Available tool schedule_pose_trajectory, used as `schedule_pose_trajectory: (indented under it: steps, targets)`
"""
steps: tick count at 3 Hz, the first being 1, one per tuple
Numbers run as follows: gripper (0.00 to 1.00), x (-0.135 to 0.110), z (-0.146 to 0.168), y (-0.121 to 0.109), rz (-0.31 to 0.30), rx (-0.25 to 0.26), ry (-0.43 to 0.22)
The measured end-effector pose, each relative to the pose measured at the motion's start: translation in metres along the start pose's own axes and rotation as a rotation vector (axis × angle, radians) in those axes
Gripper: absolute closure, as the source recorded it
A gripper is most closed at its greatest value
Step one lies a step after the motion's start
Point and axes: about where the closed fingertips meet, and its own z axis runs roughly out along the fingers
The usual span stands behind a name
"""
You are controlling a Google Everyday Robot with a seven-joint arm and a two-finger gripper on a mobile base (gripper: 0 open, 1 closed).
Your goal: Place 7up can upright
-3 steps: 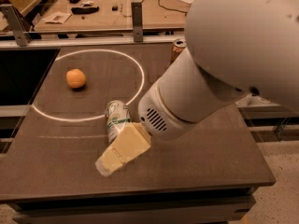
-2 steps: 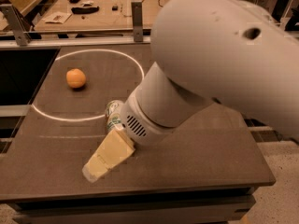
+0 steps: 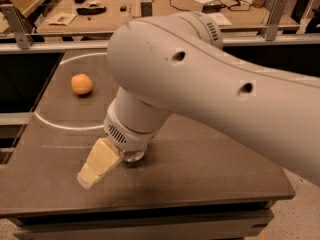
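One big white robot arm (image 3: 210,89), smooth and rounded, fills most of the view and reaches down from the right side to the dark grey flat table (image 3: 210,184). Behind the table stands a long wooden workbench (image 3: 115,19) with cables and small objects on it, too small to name. On the table top a thin white painted circle line (image 3: 60,126) curves from the far side to the near left, and the arm covers its right part.

Out of the arm's ribbed wrist comes the pale cream-yellow gripper (image 3: 98,163), pointing down and to the left, with its tip low over the table in the front left area, outside the circle. Whether it is spread apart or closed on something, I cannot tell, because the wrist hides it.

Inside the circle, well apart from the gripper, lies a small round orange fruit (image 3: 81,83).

Of the silvery aluminium 7up can (image 3: 133,156) only one shiny metal end shows, under the wrist and just beside the gripper's base. I cannot tell if it is upright or lying.
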Motion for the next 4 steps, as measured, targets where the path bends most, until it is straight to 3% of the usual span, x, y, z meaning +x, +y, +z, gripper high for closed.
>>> schedule_pose_trajectory:
  steps: [1, 2, 4]
  targets:
    - [0.00, -0.006, 0.019, -0.018, -0.002, 0.036, 0.056]
    - [0.00, -0.005, 0.029, -0.021, -0.013, 0.055, 0.086]
    - [0.39, 0.004, 0.034, -0.020, -0.022, 0.131, 0.096]
